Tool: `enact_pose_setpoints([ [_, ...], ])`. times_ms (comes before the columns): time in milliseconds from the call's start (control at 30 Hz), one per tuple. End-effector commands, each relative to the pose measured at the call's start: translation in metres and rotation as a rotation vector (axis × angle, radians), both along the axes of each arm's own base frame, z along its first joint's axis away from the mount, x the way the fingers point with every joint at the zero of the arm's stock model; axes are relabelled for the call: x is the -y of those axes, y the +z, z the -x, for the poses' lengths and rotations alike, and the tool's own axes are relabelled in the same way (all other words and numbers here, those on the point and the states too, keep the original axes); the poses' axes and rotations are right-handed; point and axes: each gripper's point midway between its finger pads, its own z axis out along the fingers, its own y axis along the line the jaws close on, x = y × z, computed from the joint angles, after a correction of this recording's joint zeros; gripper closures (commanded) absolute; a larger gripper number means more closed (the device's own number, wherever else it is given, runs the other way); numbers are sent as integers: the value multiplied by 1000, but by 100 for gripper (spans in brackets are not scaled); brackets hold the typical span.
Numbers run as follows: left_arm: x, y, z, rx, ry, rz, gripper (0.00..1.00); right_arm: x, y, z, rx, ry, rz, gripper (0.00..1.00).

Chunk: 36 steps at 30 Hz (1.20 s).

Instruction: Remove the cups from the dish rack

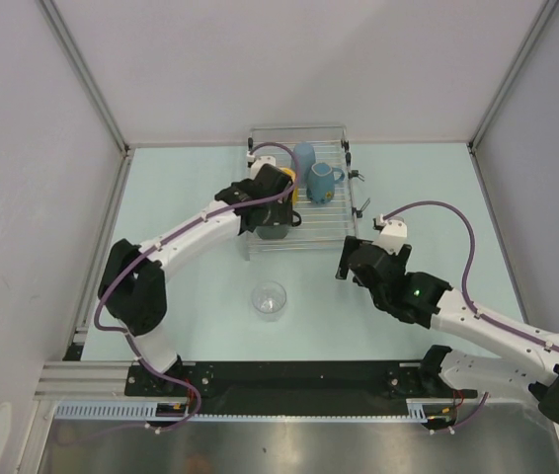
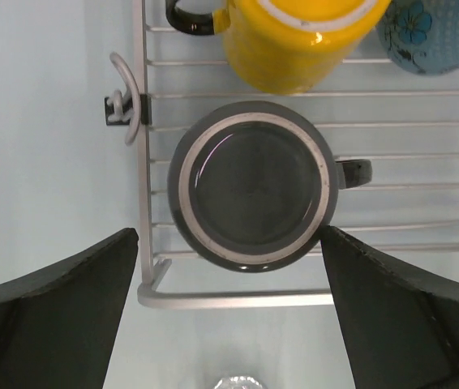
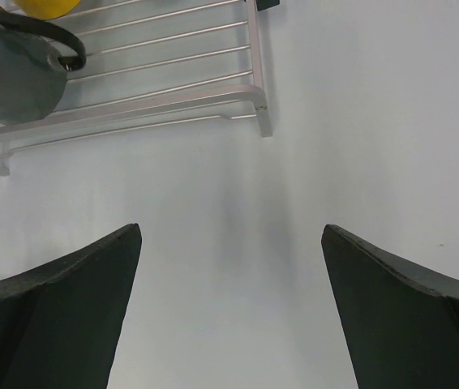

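Note:
The dish rack [image 1: 324, 212] stands at the back middle of the table. On it are the dark grey mug [image 1: 273, 231], the yellow mug [image 1: 288, 180], the blue handled mug [image 1: 321, 180] and the pale blue cup [image 1: 304, 155]. The clear glass tumbler [image 1: 270, 299] stands on the table in front of the rack. My left gripper [image 1: 271, 223] is open above the dark grey mug [image 2: 250, 185], jaws either side of its near rim, not touching. The yellow mug [image 2: 298, 36] lies just beyond. My right gripper [image 1: 343, 261] is open and empty by the rack's near right corner [image 3: 258, 105].
Metal hooks [image 1: 361, 202] stick out from the rack's right side, and one [image 2: 124, 97] shows by its rail in the left wrist view. White walls with metal posts [image 1: 82, 74] close in the table on three sides. The tumbler's rim [image 2: 238, 381] shows below my left jaws.

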Motion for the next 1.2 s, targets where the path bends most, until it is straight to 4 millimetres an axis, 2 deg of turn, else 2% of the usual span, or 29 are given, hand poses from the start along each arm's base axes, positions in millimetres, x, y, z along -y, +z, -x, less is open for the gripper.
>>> enact_pose_setpoints([
  [0,7,10,-20,23,16,60,0,-1,18,-6,51,-14,-24,0],
  [267,20,0,-31,0,-14,76,0,-3,20,-10,49,-8,0,0],
  [700,16,-12,-45,0,-10,55,0,-3,13,-11,40,-8,-4,0],
  [1067,11,-38,-45,-41,-5,30,0,-2,8,-9,31,-9,-9,0],
  [1133,12,-39,-45,-43,-8,34,3,-2,8,-9,30,-8,-9,0],
  [1167,13,-40,-44,-48,-12,39,11,-2,7,-8,28,-5,-11,0],
])
